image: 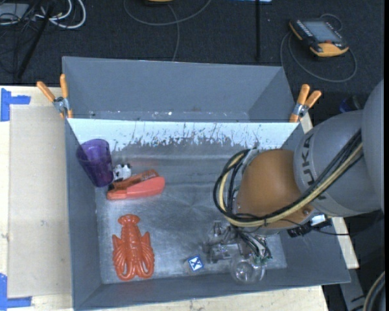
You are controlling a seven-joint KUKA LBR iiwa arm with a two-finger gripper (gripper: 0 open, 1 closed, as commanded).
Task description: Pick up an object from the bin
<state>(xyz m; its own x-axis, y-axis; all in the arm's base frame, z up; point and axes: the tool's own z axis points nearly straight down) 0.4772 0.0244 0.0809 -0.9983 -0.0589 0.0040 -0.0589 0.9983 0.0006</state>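
The grey metal bin [181, 96] has a back wall flecked with dark streaks. In the bin's far left corner, the translucent plastic cup [94, 162] is purple, the small toy [122, 171] white and black, the stapler-shaped plastic piece [137, 186] red-orange. By the bin's front wall the plastic lobster [133, 246] is orange-red, the small cube [195, 263] blue with white. The rounded wrist cover [266, 180] is brownish orange, its cables [222, 196] black and yellow.

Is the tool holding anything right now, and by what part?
It cannot be told: the tool sits over a clear rounded glassy object in the grey metal bin's near-right corner.
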